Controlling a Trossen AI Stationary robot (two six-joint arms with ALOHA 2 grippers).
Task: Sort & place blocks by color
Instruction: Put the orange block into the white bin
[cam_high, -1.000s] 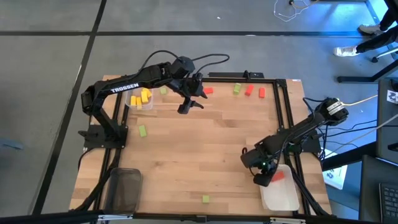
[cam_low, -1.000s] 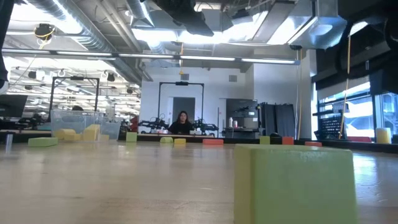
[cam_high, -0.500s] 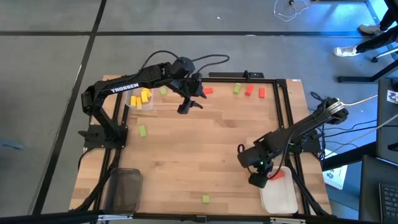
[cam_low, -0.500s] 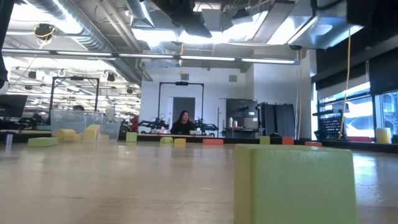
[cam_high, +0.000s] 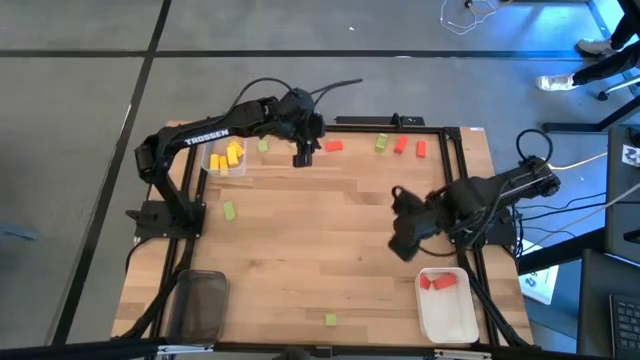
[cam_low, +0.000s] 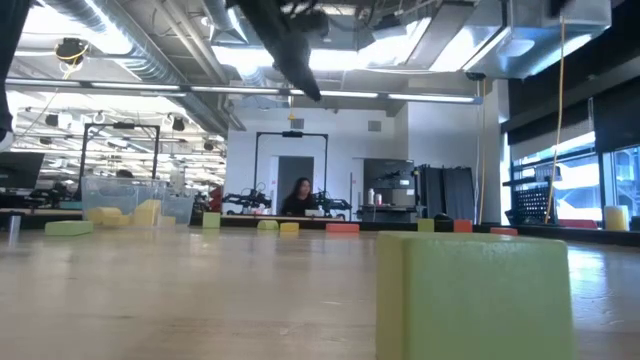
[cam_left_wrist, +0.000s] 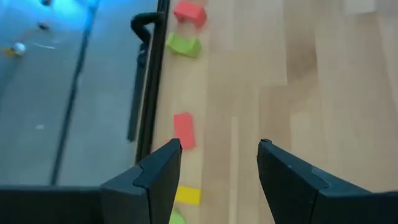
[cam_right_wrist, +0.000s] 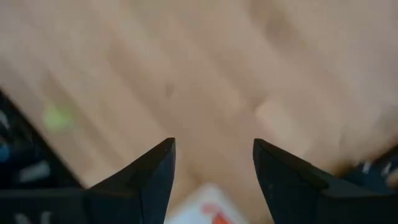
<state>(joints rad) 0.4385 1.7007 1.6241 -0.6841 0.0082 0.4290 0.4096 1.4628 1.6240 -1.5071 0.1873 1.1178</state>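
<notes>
Fingers on both arms are about half open and holding nothing, so whichever moves next starts from scratch.

The piece that matters most looks like the red block (cam_high: 333, 146) near the top middle of the overhead frame. It lies flat on the table (cam_high: 320, 250) just to the right of the left gripper (cam_high: 304, 158), with its long side running roughly left-right in that picture. In the left wrist view a red block (cam_left_wrist: 183, 130) shows just ahead of the fingers (cam_left_wrist: 160, 168), off to one side rather than between them, its long axis pointing away from the camera. My guess is the left arm needs a small sideways shift before it can drop over it.

Going outward: a yellow block (cam_left_wrist: 186, 196) sits right by that finger, and the yellow pile (cam_high: 228, 157) is in the clear tray (cam_high: 243, 172) at upper left. A light green block (cam_high: 381, 143) and two more red blocks (cam_high: 409, 147) lie along the top edge toward the right, well apart from the left arm. Loose greens sit at left (cam_high: 229, 210) and bottom centre (cam_high: 331, 319).

The right gripper (cam_high: 402, 243) hangs over bare table at right of centre, above the white tray (cam_high: 450, 320) that holds reds (cam_high: 438, 282). It's nowhere near that top row, so the left arm is clearly closer.
</notes>
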